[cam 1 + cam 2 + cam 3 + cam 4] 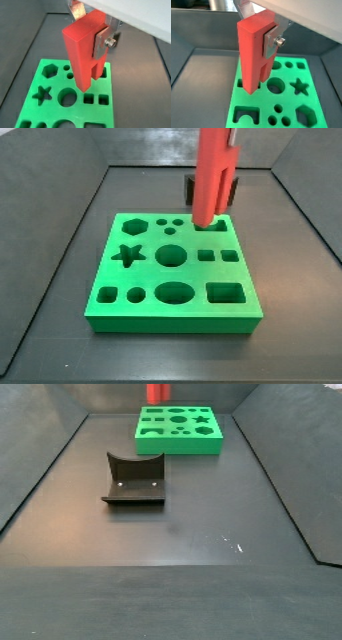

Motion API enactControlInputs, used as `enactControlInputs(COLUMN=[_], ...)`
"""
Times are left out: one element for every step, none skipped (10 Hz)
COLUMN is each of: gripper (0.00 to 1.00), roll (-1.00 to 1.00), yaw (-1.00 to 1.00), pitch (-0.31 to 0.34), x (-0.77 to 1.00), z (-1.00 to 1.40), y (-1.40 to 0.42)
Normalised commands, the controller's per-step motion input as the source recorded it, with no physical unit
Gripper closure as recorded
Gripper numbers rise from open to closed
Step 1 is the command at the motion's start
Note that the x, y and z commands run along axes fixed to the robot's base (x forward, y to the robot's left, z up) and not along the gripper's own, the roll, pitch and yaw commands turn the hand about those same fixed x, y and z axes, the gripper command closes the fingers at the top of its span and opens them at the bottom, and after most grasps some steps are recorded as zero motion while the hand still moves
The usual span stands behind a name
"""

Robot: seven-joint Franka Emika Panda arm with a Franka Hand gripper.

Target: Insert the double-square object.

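The double-square object (83, 47) is a tall red block with two prongs split by a slot, pointing down. My gripper (87, 35) is shut on its upper part; a silver finger plate (101, 42) with a screw presses its side. Both wrist views show the block (254, 50) in the gripper (258, 37). It hangs upright over the green board (47, 107), with the prongs just above the pair of square holes (95, 99). In a side view the block (211, 178) stands over the board's (134, 313) far right part, and it shows again (156, 392) above the board (179, 446).
The green board has several other cut-outs: a star (128, 255), a hexagon (134, 226), round holes and a large square (226, 292). A dark grey fixture (134, 479) stands on the dark floor beyond the board. Grey walls ring the floor.
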Motion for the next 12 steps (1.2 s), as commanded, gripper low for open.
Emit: enactControlInputs(gripper=[1.00, 1.00, 1.00, 1.00, 1.00, 1.00, 1.00, 1.00, 1.00, 1.00, 1.00, 1.00], roll=[0.01, 0.01, 0.02, 0.03, 0.03, 0.02, 0.00, 0.00, 0.01, 0.04, 0.08, 0.10], yaw=[-1.00, -1.00, -1.00, -1.00, -1.00, -1.00, -0.90, -0.82, -0.77, -0.75, -0.69, -0.64], pitch=[0.001, 0.003, 0.000, 0.006, 0.014, 0.006, 0.000, 0.000, 0.000, 0.026, 0.071, 0.086], x=[0.00, 0.00, 0.00, 0.00, 0.00, 0.00, 0.16, 0.28, 0.32, 0.27, 0.25, 0.28], z=[-0.15, -0.15, -0.19, -0.21, -0.21, -0.18, -0.13, -0.13, -0.14, -0.17, -0.22, -0.23], y=[0.00, 0.00, 0.00, 0.00, 0.00, 0.00, 0.00, -0.01, -0.02, -0.03, -0.04, -0.08])
